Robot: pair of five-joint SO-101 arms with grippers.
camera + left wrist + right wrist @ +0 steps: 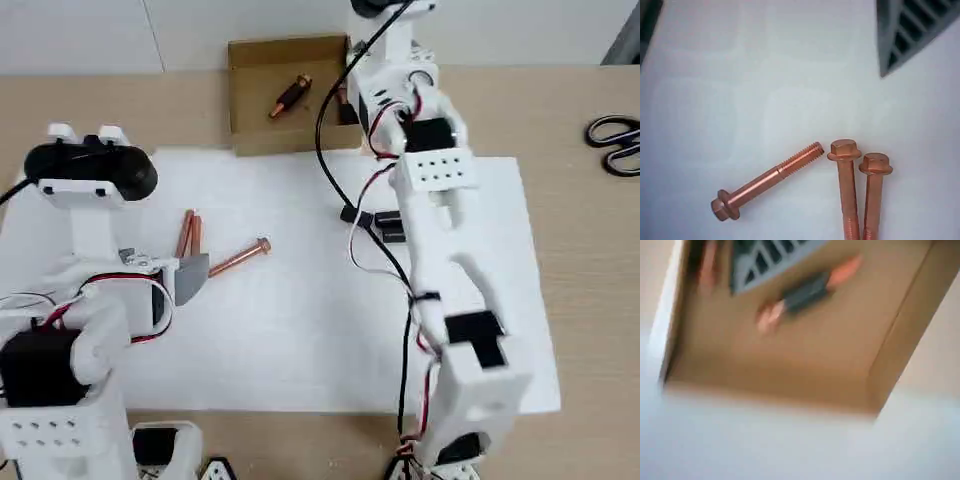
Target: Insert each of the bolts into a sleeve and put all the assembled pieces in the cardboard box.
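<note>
Copper bolt (765, 184), toward the white sheet's (300, 350) left edge: probably stiff, light, slippery, so grasp mid-shank; left gripper (188, 275) spread, empty.

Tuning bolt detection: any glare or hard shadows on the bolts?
High view: even light, loose bolts cast only faint shadows on the white sheet. Left wrist view: soft sheen on their shafts, no blown highlights.

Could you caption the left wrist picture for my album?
Three bare copper bolts lie on the white sheet, two side by side, one angled apart.
</note>
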